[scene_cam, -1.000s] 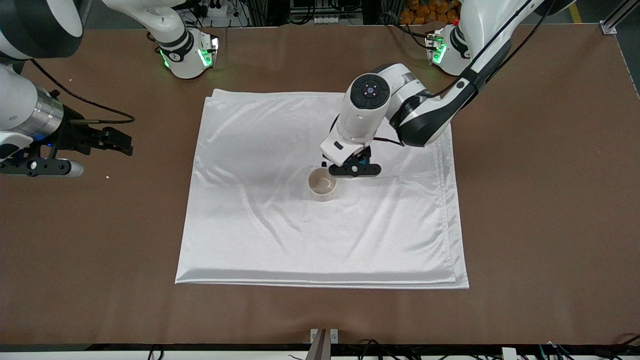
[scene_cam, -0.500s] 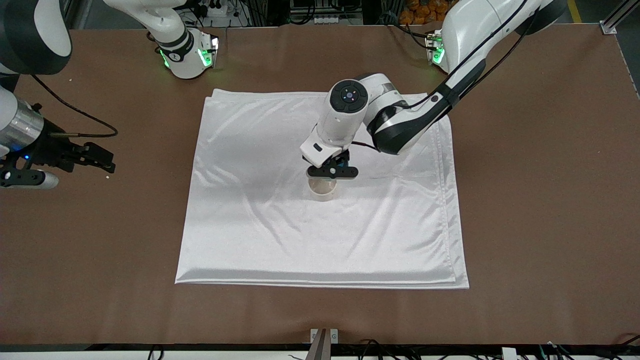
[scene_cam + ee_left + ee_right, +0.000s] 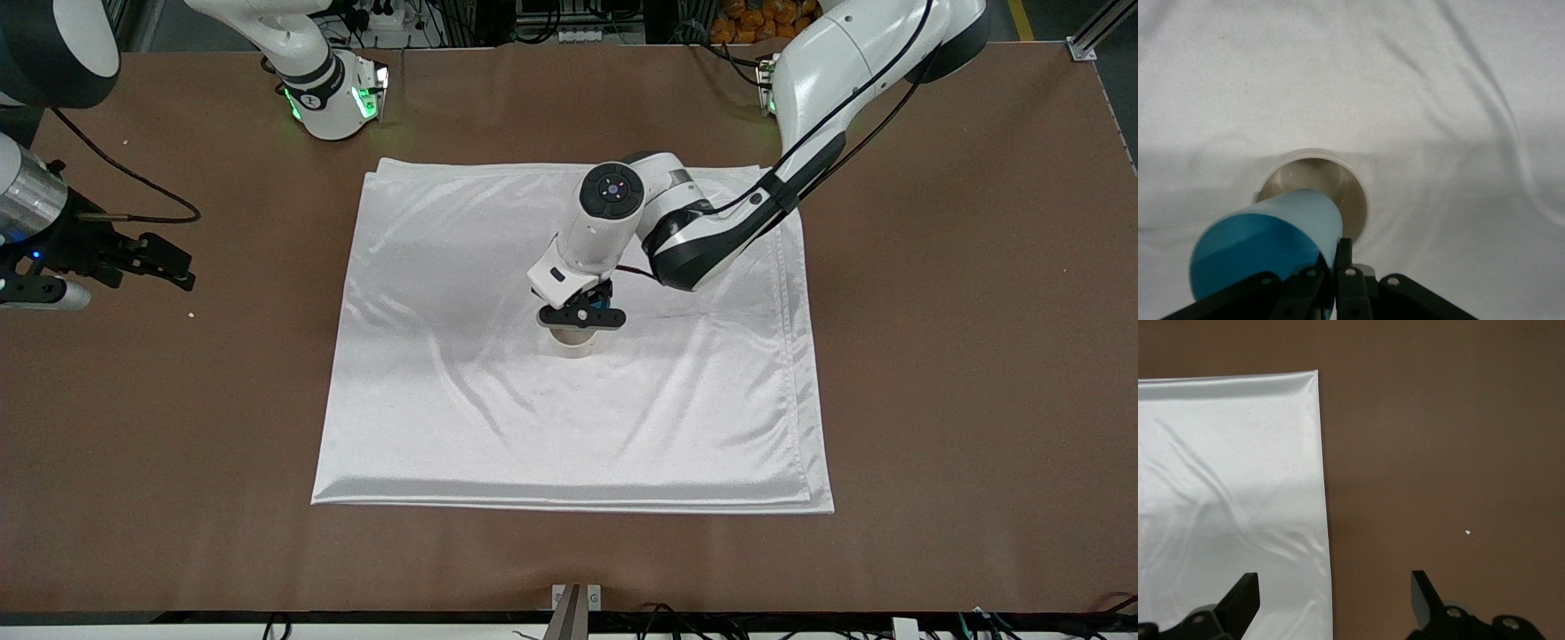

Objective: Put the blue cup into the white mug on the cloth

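The white mug [image 3: 573, 345] stands upright on the cloth [image 3: 444, 267] near its middle. My left gripper [image 3: 580, 317] hangs right over the mug and hides most of its mouth in the front view. In the left wrist view the left gripper [image 3: 1335, 257] is shut on the wall of the blue cup [image 3: 1265, 247], which is tilted, its lower end over the mug's open mouth [image 3: 1318, 177]. The cloth [image 3: 1438, 100] fills the rest of that view. My right gripper [image 3: 164, 262] is open and empty over bare table at the right arm's end; it also shows in its own wrist view [image 3: 1333, 587].
The brown table [image 3: 960, 356] surrounds the cloth. A corner of the cloth [image 3: 1225, 487] shows in the right wrist view. A small white crumb [image 3: 190, 314] lies on the table near the right gripper, also seen in the right wrist view [image 3: 1467, 533]. A metal bracket [image 3: 576, 597] sits at the table's near edge.
My left gripper has carried the blue cup sideways and down, from beside the mug to directly over its mouth. My right gripper has drawn back, away from the cloth.
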Action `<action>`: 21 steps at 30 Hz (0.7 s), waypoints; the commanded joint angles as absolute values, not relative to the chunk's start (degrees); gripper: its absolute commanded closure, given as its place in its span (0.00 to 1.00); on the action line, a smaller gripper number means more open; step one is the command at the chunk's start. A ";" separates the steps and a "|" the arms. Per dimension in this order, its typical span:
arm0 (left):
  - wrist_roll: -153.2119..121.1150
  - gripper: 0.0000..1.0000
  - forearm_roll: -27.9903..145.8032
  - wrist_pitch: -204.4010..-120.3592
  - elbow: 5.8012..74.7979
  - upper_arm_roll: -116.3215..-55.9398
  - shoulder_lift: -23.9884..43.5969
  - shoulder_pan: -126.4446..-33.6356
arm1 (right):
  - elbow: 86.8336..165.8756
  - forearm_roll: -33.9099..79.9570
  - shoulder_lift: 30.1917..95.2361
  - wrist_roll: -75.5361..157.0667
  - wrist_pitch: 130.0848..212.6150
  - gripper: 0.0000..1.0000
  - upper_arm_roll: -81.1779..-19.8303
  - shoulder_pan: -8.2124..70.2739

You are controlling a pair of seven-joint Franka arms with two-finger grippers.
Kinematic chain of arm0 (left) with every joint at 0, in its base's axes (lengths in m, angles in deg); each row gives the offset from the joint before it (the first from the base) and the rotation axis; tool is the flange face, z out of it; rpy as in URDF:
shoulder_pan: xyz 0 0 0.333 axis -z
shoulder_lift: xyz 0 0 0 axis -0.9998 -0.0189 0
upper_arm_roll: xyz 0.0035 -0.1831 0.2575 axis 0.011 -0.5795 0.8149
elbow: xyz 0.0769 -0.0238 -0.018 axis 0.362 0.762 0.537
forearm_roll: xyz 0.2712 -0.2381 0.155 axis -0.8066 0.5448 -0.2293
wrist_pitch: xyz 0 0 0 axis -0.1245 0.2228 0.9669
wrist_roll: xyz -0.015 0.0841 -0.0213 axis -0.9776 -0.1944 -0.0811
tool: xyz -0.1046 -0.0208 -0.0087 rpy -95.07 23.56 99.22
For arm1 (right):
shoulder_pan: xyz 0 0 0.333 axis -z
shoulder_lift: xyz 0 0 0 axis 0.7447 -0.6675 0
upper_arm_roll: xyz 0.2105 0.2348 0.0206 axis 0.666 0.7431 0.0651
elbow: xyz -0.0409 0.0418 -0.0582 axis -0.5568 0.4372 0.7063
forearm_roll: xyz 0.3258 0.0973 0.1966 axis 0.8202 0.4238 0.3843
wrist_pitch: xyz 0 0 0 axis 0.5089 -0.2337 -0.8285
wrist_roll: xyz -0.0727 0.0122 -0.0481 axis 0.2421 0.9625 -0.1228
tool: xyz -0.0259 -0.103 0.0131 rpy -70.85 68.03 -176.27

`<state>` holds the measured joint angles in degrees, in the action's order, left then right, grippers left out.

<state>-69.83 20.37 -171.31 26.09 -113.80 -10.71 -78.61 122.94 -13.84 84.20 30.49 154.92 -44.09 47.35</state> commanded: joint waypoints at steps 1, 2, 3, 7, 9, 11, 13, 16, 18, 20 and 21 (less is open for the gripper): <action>-71.30 1.00 18.54 -171.43 23.82 -110.79 -11.77 -75.12 | 126.12 -14.44 86.79 31.16 156.01 0.00 -43.30 48.22; -71.30 1.00 18.62 -171.43 23.82 -110.78 -11.77 -75.12 | 126.12 -14.61 86.79 31.16 156.19 0.00 -43.30 48.13; -71.30 1.00 18.54 -171.43 23.82 -110.78 -11.68 -75.12 | 126.12 -14.87 86.71 31.16 156.28 0.00 -43.30 48.13; -71.30 0.82 18.54 -171.43 23.91 -110.70 -11.60 -75.12 | 126.12 -15.23 86.62 31.16 156.98 0.00 -43.21 48.22; -71.38 0.72 18.62 -171.34 23.91 -110.61 -11.42 -74.94 | 126.12 -15.23 86.62 31.16 156.98 0.00 -43.21 48.22; -71.38 0.65 18.71 -171.34 23.91 -110.08 -11.16 -74.15 | 126.12 -15.23 86.62 31.16 156.89 0.00 -43.21 48.22; -71.47 0.58 18.80 -171.34 23.82 -108.77 -10.81 -73.45 | 126.12 -15.23 86.62 31.34 156.98 0.00 -43.30 48.39; -71.47 0.49 19.15 -171.34 23.82 -108.15 -10.11 -73.36 | 126.12 -15.23 86.62 31.86 156.98 0.00 -43.30 48.65; -71.65 0.39 19.42 -171.34 23.82 -108.06 -9.32 -73.44 | 126.12 -15.32 86.62 31.87 156.98 0.00 -43.30 48.57; -71.56 0.36 19.59 -171.08 23.82 -107.97 -8.44 -73.80 | 126.12 -15.40 86.62 31.87 157.15 0.00 -43.30 48.57; -71.56 0.33 19.77 -170.99 23.82 -107.97 -7.91 -73.88 | 126.12 -15.49 86.62 31.87 157.24 0.00 -43.30 48.57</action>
